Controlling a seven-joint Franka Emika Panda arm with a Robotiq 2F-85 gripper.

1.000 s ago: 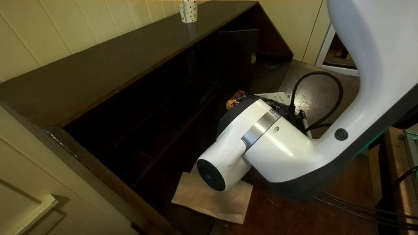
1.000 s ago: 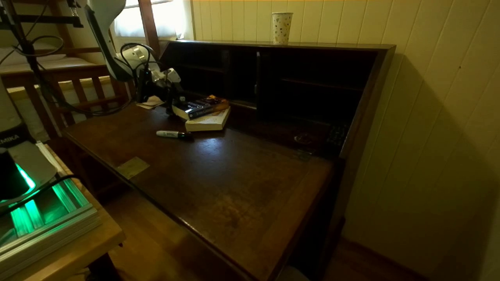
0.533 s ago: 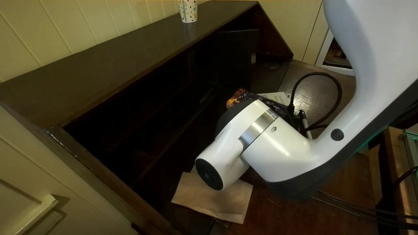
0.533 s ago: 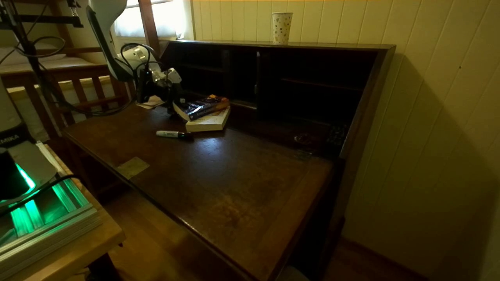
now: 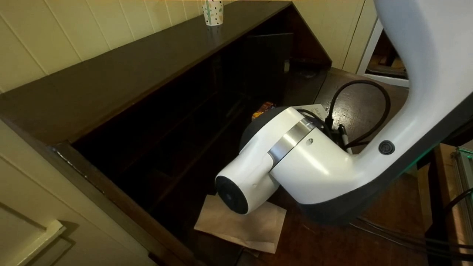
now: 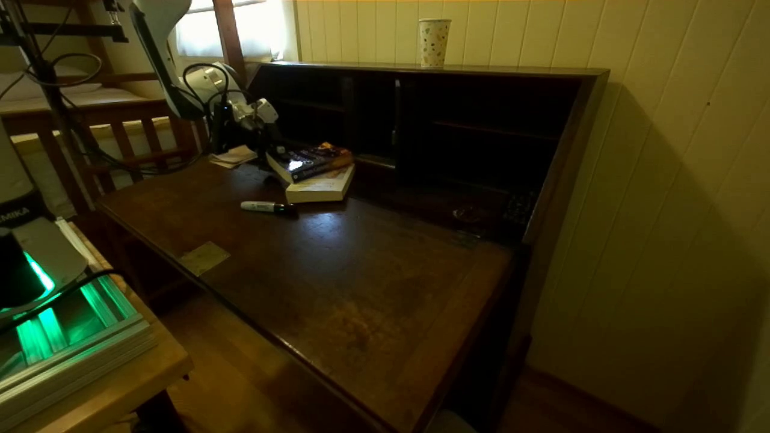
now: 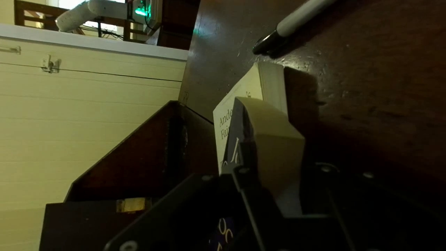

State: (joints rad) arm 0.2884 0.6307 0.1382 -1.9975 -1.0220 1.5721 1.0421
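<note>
A: Fingers [image 7: 245,176], status?
B: Closed on the top book [image 7: 278,157], AFAICT: one on its cover, one at the underside, pages btwn. How deep, can't tell.
A: Where's the book sit?
B: Skewed over a pale book [image 7: 271,82], w/ the gripped end overhanging. Lifted or resting there, not clear.
A: Step?
B: I'd call it the grasp, prob. abt done. Next move calls for a slow, level lift so the pale book doesn't drag along.
A: Room around it?
B: Marker [image 7: 292,24] lies on the surface [image 6: 361,264] near the pale book's corner; don't sweep low there. Past it, in an exterior view, a wide open stretch, then the front edge, w/ a drop to the floor [image 6: 240,361].
A: Other dirs?
B: Brown paper [image 5: 244,231] is on the surface too, on the far side of the fingers from the books. Loose sheet, might catch.
A: And toward the back?
B: Tight, I'd say. Dark shelves [image 6: 496,128], plus a small door [image 5: 269,64] swung out near the books; its edge needs a wide berth. Paper cup [image 6: 434,42] is up on the cabinet top [image 5: 147,61], well apart, so NBD.
A: Safest way out?
B: Up 1st, then over the open stretch, IMO.
</note>
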